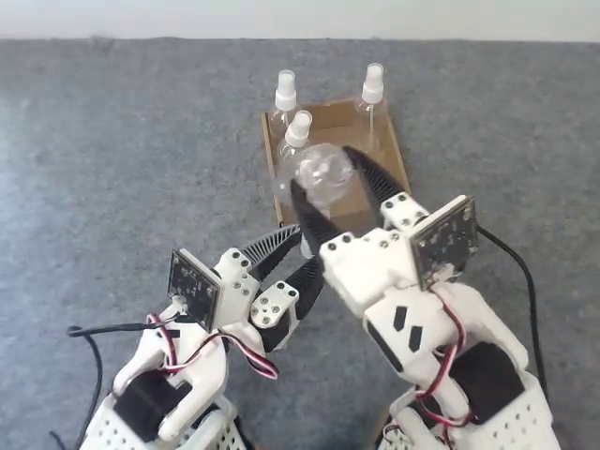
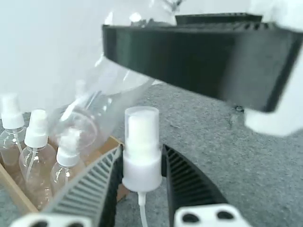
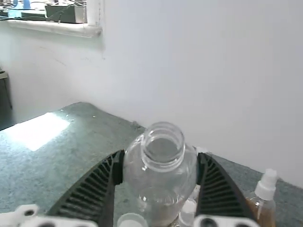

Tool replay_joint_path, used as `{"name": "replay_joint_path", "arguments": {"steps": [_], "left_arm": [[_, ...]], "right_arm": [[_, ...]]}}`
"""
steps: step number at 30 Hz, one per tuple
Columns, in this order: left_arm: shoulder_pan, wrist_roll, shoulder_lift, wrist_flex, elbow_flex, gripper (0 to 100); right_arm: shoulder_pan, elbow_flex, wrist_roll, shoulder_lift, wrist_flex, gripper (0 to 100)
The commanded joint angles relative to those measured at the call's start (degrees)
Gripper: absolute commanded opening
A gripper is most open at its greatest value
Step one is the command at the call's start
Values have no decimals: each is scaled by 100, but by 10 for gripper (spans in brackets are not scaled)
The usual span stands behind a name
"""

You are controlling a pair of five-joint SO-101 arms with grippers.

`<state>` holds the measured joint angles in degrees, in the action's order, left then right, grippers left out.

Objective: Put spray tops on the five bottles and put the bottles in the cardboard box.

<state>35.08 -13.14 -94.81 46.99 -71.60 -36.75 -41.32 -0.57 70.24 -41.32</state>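
The right gripper [image 3: 160, 163] has its fingers clamped on an open bottle [image 3: 158, 189] over the cardboard box [image 1: 330, 118]. The left gripper [image 2: 141, 153] has its fingers pinched on a spray top [image 2: 141, 142]. Next, the top's tube should go down into the bottle's neck.

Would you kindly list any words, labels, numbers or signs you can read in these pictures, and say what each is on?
None can be read. The open bottle, the spray top and the cardboard box bear no visible print; any marks on the camera boards are too small to read.
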Motion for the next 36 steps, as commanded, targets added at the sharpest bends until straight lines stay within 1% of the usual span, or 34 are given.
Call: {"name": "replay_joint_path", "arguments": {"steps": [1,6,11,15,18,23,28,31,36], "left_arm": [[-9,70,-97,-141,40,13],[-9,149,-97,-141,40,13],[-62,229,-105,-141,40,13],[-70,229,-105,-141,48,13],[-193,220,-105,-149,66,13],[-686,193,-105,-141,251,13],[-1257,193,-105,-141,488,13],[-1582,176,-105,-141,655,13],[-2268,-404,-105,-149,910,13]], "right_arm": [[382,343,62,127,13,111],[760,343,62,171,13,111],[1341,343,70,136,-40,111],[1596,343,97,171,-505,111],[1578,369,114,189,-1033,111],[1560,369,510,189,-1798,113],[1525,360,545,189,-2334,116],[1165,343,554,189,-2607,117],[558,255,571,180,-2879,117]]}}
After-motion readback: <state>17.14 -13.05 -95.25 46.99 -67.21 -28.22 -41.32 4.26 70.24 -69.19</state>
